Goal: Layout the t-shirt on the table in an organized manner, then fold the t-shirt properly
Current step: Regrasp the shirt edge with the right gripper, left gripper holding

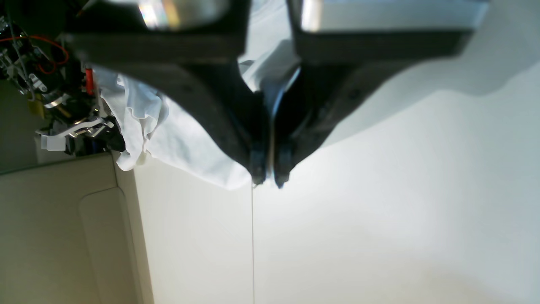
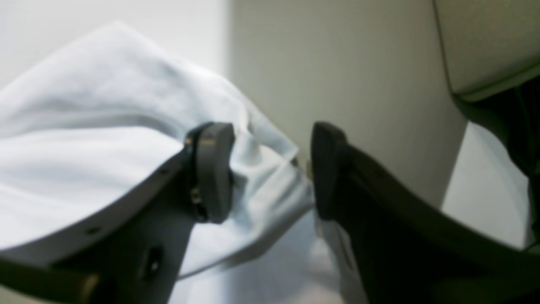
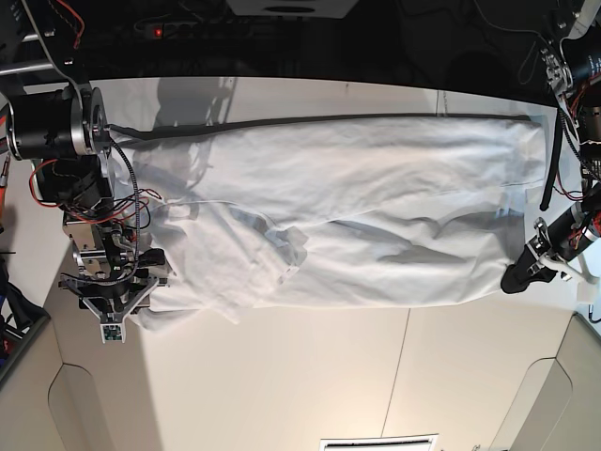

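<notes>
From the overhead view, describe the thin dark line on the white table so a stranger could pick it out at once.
Start at the large matte white table, where a wrinkled white cotton t-shirt lies spread across its width. Below the shirt's near edge, on bare tabletop, a thin dark seam line runs almost straight toward the front edge. Unlike the soft shirt folds and shadows, it is hair-thin, sharp and straight.

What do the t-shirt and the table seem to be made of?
The t-shirt: soft woven or knitted cloth, probably cotton; it is white, matte, and lies in wrinkles and folds.
The table: a hard, smooth white board, perhaps laminate; it looks matte with a faint sheen, and a thin dark seam runs across it.
</notes>
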Robot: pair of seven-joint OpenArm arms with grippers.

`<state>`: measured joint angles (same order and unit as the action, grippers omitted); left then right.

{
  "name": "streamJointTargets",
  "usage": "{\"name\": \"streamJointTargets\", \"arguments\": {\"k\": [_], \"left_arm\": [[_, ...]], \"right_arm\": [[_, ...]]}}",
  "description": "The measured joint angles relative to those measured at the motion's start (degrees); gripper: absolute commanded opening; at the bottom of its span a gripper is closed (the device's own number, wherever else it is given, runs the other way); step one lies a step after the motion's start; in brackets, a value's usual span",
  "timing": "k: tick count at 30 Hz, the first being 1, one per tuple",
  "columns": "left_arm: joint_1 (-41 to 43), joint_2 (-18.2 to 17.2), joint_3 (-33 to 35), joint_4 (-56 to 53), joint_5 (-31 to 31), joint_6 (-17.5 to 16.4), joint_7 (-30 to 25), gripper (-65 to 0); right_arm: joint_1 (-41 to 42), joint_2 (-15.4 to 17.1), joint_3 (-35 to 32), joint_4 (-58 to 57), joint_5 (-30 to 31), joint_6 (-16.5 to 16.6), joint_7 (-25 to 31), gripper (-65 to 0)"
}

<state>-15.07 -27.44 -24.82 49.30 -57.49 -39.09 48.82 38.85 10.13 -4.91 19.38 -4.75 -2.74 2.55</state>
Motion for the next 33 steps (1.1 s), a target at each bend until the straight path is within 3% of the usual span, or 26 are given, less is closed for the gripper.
{"name": "streamJointTargets", "arguments": {"k": [8, 17, 22, 26, 33], "left_arm": [[-0.02, 0.0, 0.0, 0.0, -0.02, 0.0, 0.02, -65.0], [-0.02, 0.0, 0.0, 0.0, -0.22, 0.0, 0.0, -65.0], [0.0, 0.0, 0.0, 0.0, -0.22, 0.0, -1.36, -65.0], [0.02, 0.0, 0.0, 0.0, -0.22, 0.0, -3.93, -65.0], [0.02, -0.02, 0.0, 0.0, -0.66, 0.0, -4.09, -65.0]], "right_arm": [[-0.13, -0.04, 0.0, 0.0, -2.19, 0.66, 1.14, -65.0], [-0.28, -0.11, 0.0, 1.09, -2.58, 0.63, 0.76, -65.0], [-0.31, 0.02, 0.0, 5.97, -2.56, 1.07, -5.01, -65.0], [-2.56, 0.33, 0.0, 14.6, -2.67, 4.07, -9.22, -65.0], [-14.47, 3.19, -0.07, 34.27, 0.68, 7.54, -13.46, -65.0]]}}
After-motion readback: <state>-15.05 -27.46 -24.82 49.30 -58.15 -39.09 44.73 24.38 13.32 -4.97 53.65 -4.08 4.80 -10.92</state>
